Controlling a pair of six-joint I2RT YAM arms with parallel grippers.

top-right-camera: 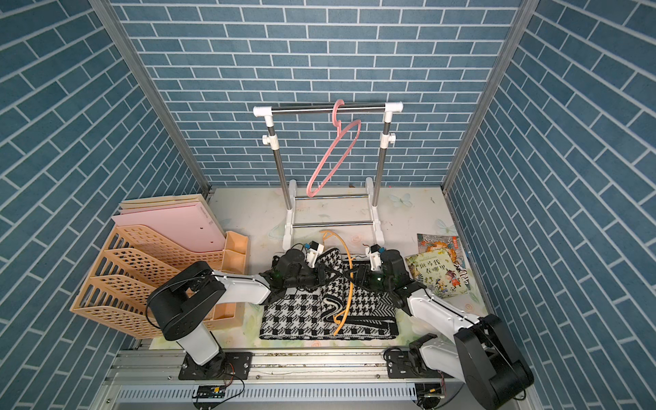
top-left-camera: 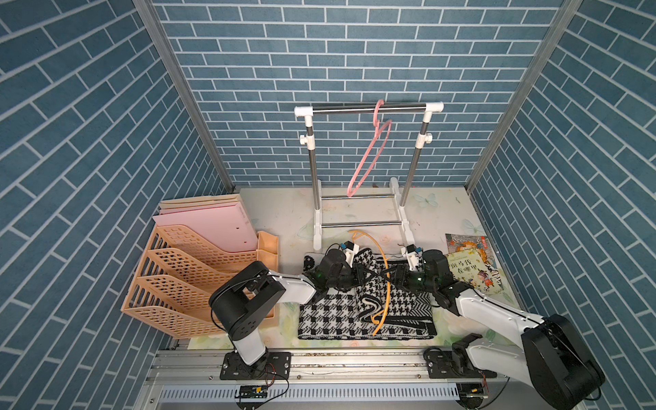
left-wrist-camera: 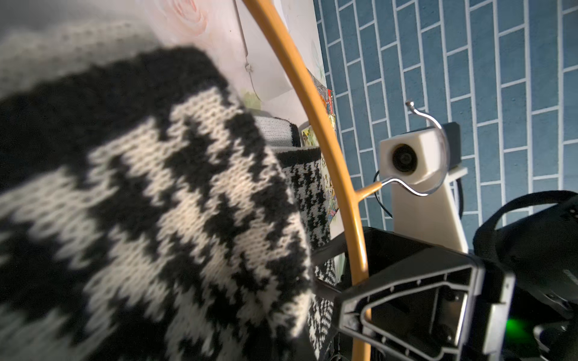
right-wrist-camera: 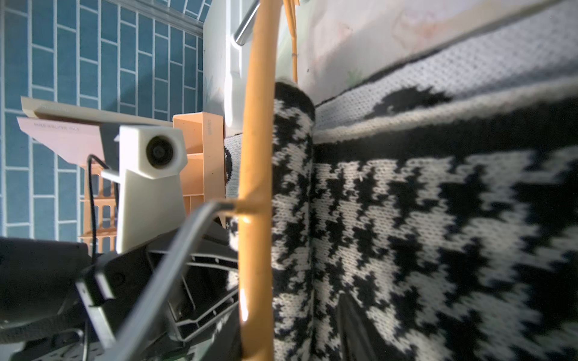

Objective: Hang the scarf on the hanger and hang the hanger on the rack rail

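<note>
Close to the front edge of the tabletop [top-left-camera: 277, 213], about midway along it, lies a black-and-white scarf [top-left-camera: 330, 312]. It is a soft, chunky knit in houndstooth and check patterns, folded flat with its length running left to right. Across it, with its long axis running from the front edge toward the far edge, lies an orange hanger [top-left-camera: 386, 305]. This is a slim, smooth, rigid curved bar with a thin metal wire hook. The two arms meet over it, facing each other. The left gripper [top-left-camera: 359, 276] is closed tight and appears to pinch a raised fold of the scarf just left of the bar. The right gripper [top-left-camera: 388, 275] sits just right of the bar, which seems to run between its jaws; whether they clamp it cannot be told. The coming move likely turns on carrying the limp fold rightward over the bar, and the left arm is nearer to do so. Further back, a peach lattice file organiser [top-left-camera: 184, 284] stands at the left edge and picture books [top-left-camera: 472, 269] lie at the right. At the far edge stands a metal garment rack [top-left-camera: 355, 108] with a pink hanger [top-left-camera: 375, 113] on its rail.
</note>
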